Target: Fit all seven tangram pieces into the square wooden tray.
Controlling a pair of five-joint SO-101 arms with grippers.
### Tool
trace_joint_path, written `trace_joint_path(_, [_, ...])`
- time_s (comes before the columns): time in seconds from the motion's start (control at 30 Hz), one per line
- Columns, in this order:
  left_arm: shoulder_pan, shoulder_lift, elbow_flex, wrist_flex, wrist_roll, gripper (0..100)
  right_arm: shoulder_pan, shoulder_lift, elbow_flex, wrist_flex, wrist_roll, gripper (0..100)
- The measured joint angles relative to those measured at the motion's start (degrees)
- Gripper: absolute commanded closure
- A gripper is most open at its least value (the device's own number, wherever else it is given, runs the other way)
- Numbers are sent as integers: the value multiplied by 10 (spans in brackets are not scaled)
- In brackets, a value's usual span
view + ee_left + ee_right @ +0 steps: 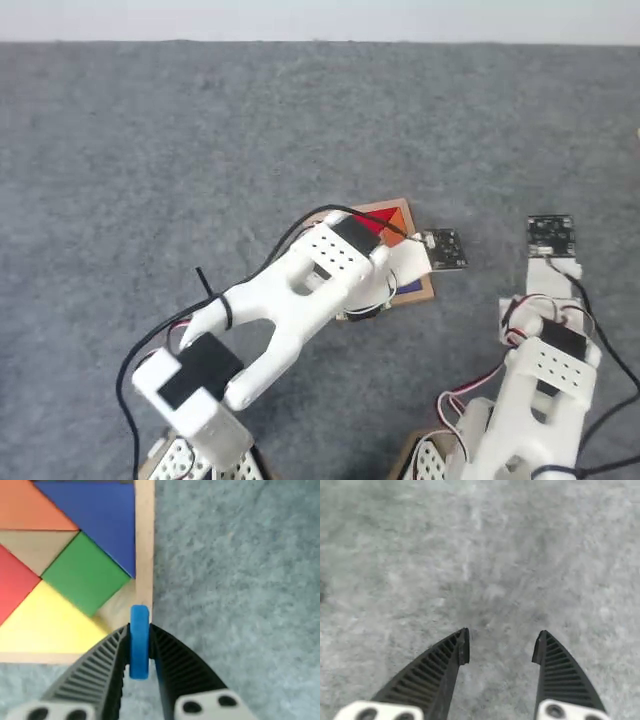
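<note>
Nearest the bases, the right arm (550, 380) stands over the grey carpet (520, 555), well apart from the tray. Its right gripper (500, 647) is released, jaws spread with nothing between them. Farther out, the left arm (300, 290) stretches to the square wooden tray (144, 540). There the left gripper (139, 630) is clenched on a small blue piece (139, 652), held on edge at the rim near 1 corner, just beside a bare patch of tray floor. Beyond it, flat and edge to edge inside the tray, lie a yellow triangle (45, 625), a green square (85, 575), a red piece (12, 580), an orange triangle (35, 510) and a large blue triangle (100, 515).
</note>
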Motion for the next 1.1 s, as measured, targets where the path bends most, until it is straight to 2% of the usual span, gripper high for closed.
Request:
trace_joint_path(0.23, [4, 52, 0, -25, -26, 987, 29, 0, -1, 0, 0, 772])
trace_joint_path(0.4, [0, 57, -1, -28, -27, 987, 29, 0, -1, 0, 0, 772])
trace_joint_path(0.63, [-40, 63, -35, -28, -40, 987, 29, 0, -1, 0, 0, 772])
trace_joint_path(0.9, [-33, 63, -39, -21, -45, 987, 29, 0, -1, 0, 0, 772])
trace_joint_path(1.1, [-34, 63, -40, -21, -47, 876, 29, 0, -1, 0, 0, 772])
